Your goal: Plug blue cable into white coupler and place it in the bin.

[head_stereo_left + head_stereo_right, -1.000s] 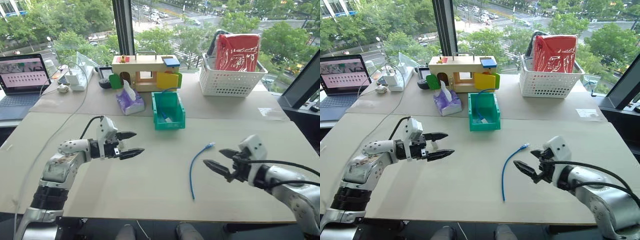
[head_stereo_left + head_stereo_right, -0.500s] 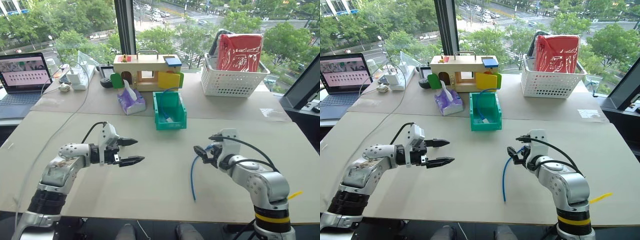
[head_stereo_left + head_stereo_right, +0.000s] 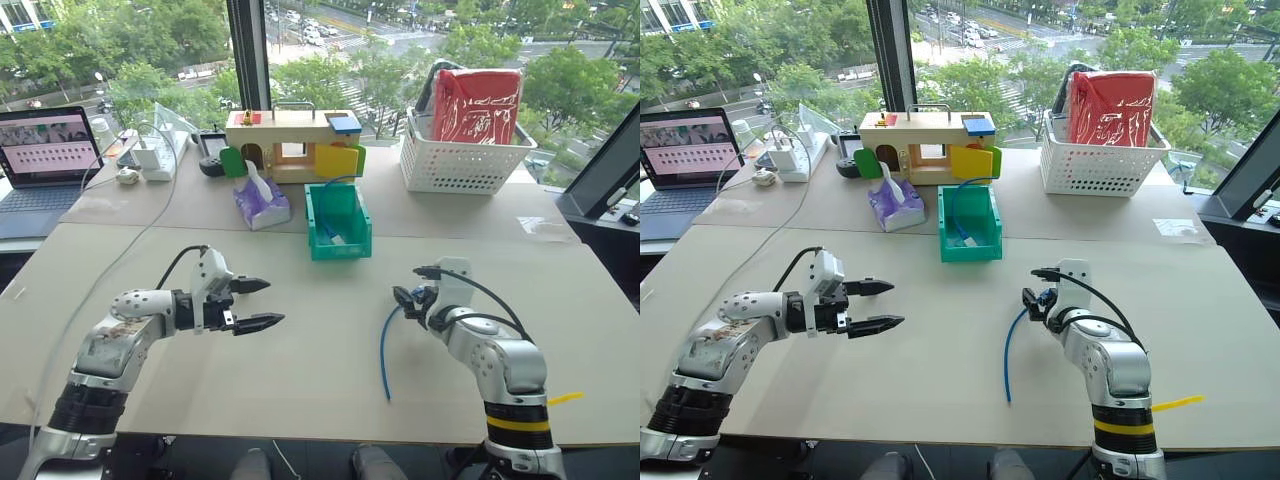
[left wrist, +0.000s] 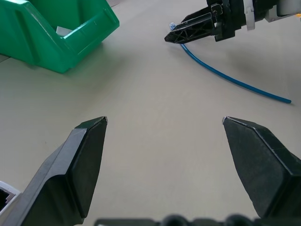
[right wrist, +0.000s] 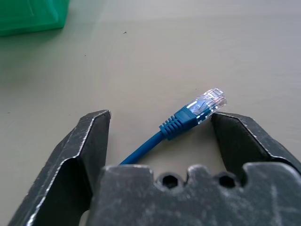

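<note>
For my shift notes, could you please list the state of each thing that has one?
blue cable: flat on the table, unplugged, plug end between the right hand's fingers
right hand: open around the plug
left hand: open, empty
bin: upright
laptop: open, screen lit

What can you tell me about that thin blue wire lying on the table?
The blue cable is a thin, short, flexible cord lying loose on the pale table, bent in a gentle curve. Its far end has a ribbed blue sleeve and a small clear plastic plug. That end lies between the open fingers of the right claw, one finger right beside the plug. The near end lies free.
</note>
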You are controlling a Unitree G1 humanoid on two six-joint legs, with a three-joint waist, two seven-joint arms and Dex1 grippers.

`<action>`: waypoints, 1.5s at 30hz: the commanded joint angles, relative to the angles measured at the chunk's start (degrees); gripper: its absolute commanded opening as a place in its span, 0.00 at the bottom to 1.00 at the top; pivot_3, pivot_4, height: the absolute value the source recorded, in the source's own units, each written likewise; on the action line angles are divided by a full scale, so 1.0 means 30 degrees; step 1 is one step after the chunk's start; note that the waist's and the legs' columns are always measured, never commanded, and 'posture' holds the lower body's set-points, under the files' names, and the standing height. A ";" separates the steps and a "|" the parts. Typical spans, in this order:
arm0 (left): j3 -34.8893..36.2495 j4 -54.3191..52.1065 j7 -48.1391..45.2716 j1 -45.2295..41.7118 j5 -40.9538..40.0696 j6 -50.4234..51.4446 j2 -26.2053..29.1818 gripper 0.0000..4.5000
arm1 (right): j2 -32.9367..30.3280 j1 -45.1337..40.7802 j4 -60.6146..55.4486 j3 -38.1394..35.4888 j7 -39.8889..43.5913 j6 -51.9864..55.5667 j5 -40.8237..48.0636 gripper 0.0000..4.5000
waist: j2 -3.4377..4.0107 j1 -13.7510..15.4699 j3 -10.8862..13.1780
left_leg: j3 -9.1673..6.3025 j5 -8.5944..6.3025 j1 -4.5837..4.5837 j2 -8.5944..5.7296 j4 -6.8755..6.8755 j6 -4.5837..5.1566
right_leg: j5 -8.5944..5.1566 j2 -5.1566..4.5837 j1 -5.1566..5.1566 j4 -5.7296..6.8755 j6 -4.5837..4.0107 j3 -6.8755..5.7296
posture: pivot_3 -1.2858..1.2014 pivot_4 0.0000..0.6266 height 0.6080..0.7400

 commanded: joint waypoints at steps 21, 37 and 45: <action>0.0542 -0.1184 0.0283 0.0889 -0.0187 -0.0183 0.0069 0.94 | -0.8444 -0.2738 -0.0031 0.8723 1.7503 -0.8584 -0.2402 0.00 | 0.0013 -0.0393 0.0009 | 0.0000 0.0000 0.0014 0.0004 -0.0017 0.0001 | -0.0071 0.0010 -0.0016 -0.0003 0.0116 0.0004 | 0.52 0.24 0.88; 0.0050 -0.4371 0.1008 0.2420 -0.1072 0.1728 0.0229 0.94 | -0.5836 -0.7075 0.7118 1.2737 2.3965 -1.5886 -0.6193 0.41 | 0.0010 -0.0092 0.0018 | -0.0003 -0.0001 -0.0023 0.0003 -0.0006 -0.0001 | -0.0002 0.0001 -0.0025 -0.0012 -0.0003 -0.0015 | 0.52 0.24 0.88; -0.1987 -0.3695 -0.0264 0.1493 0.0176 0.0419 0.0314 0.94 | -0.5914 -0.6992 0.4929 0.9401 2.3267 -1.2812 -0.4136 1.00 | 0.0011 -0.0125 0.0018 | -0.0003 0.0000 -0.0010 0.0003 -0.0007 -0.0001 | 0.0000 0.0004 -0.0024 0.0001 -0.0007 -0.0016 | 0.52 0.24 0.88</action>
